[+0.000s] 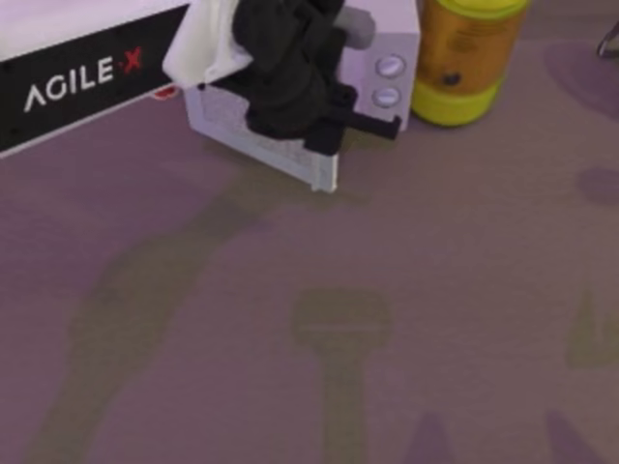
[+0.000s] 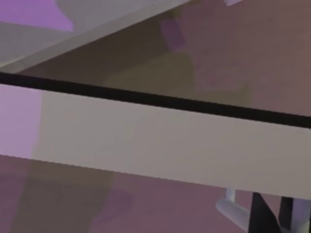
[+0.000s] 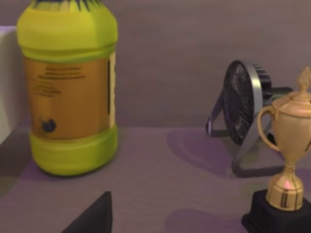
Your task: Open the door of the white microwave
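The white microwave (image 1: pixel 387 39) stands at the table's far edge, its two silvery knobs (image 1: pixel 389 66) on its right front panel. Its door (image 1: pixel 280 155) is hinged at the left and stands swung partly out, free edge toward me. My left gripper (image 1: pixel 358 130) reaches over the door's free end and hides most of the mesh window. In the left wrist view the door's top edge (image 2: pixel 170 141) fills the frame, and the dark fingers (image 2: pixel 262 216) are shut on the grey bar handle (image 2: pixel 235 209). My right gripper (image 3: pixel 82 228) is parked off to the right, open and empty.
A yellow-green jar (image 1: pixel 469 58) stands right beside the microwave's knob side. Farther right, the right wrist view shows a small dark fan (image 3: pixel 243 107) and a gold trophy (image 3: pixel 291 145). My left forearm (image 1: pixel 77 58), marked AGILE X, reaches in from the upper left.
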